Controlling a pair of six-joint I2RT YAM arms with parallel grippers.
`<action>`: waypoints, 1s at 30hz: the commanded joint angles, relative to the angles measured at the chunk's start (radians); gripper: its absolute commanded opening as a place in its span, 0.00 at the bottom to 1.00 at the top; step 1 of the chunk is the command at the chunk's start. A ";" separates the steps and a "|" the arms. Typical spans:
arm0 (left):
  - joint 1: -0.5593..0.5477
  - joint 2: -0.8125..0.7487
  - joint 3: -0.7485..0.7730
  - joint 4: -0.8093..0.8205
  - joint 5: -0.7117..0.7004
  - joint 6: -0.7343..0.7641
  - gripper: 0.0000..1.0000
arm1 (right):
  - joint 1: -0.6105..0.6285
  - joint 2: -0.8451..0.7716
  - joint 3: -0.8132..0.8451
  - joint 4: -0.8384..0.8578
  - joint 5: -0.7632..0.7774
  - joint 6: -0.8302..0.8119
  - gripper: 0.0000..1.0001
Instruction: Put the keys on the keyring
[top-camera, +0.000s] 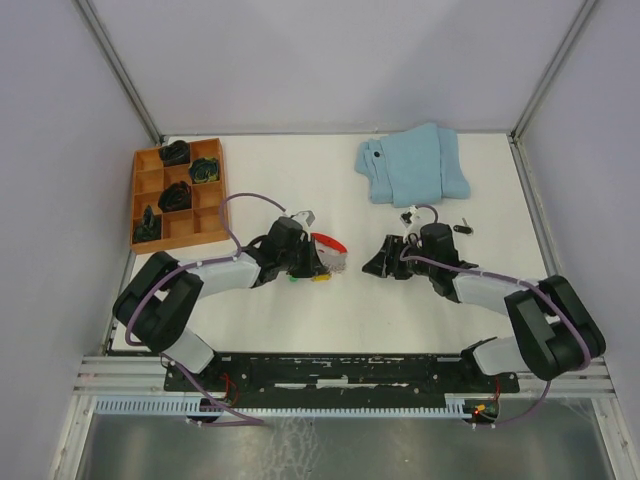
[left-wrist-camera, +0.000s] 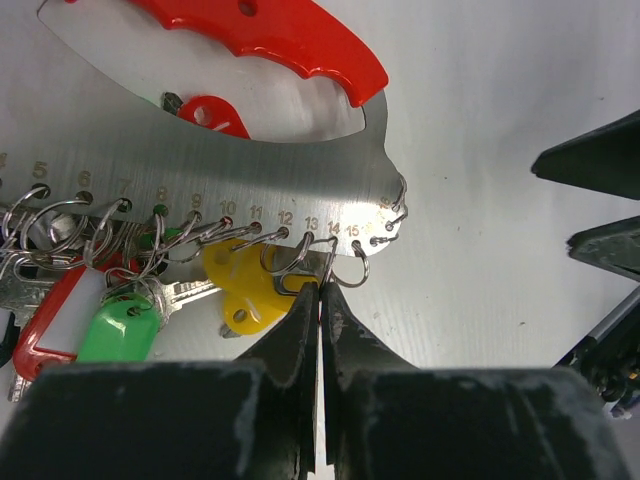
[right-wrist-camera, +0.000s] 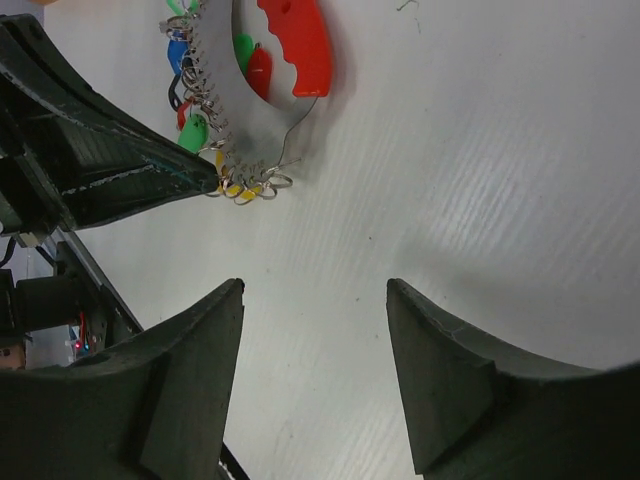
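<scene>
– on the table (top-camera: 300, 180), seen from above, where's the keyring?
– the keyring (top-camera: 330, 245) lies about mid-table, right at the tip of the left gripper (top-camera: 308, 265). the keys (top-camera: 320, 277) show only as yellow and green specks beside that tip. the right gripper (top-camera: 378, 265) sits near, to the right, apart from both.
– anything else up there?
– a blue cloth (top-camera: 415, 165) at the far right, and a tray (top-camera: 140, 200) at the far left with dark lumps (top-camera: 178, 195) in some cells.
– and the left wrist view?
– a grey plate with a red handle (left-wrist-camera: 290, 40) and numbered holes along its edge. small wire rings (left-wrist-camera: 350, 270) hang from the holes. a yellow key (left-wrist-camera: 240, 285), a green tag (left-wrist-camera: 115, 335) and a red tag (left-wrist-camera: 50, 320) dangle from rings further left. the fingers (left-wrist-camera: 300, 320) are pressed together, their tips at a ring under thirteen and fourteen. whether the wire is nipped between them, i cannot tell.
– right wrist view?
– its two fingers (right-wrist-camera: 450, 380) stand apart with only bare table between them. the keyring lies beyond, up and left, well clear. the left gripper's dark finger reaches the ringed end there.
</scene>
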 joint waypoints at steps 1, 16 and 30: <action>-0.009 -0.019 -0.014 0.107 0.039 -0.082 0.03 | 0.033 0.090 0.002 0.254 -0.030 0.031 0.66; -0.010 -0.006 -0.016 0.126 0.054 -0.118 0.03 | 0.137 0.398 0.040 0.649 -0.073 0.070 0.51; -0.010 -0.019 -0.017 0.131 0.065 -0.128 0.03 | 0.168 0.392 0.054 0.656 -0.019 0.007 0.42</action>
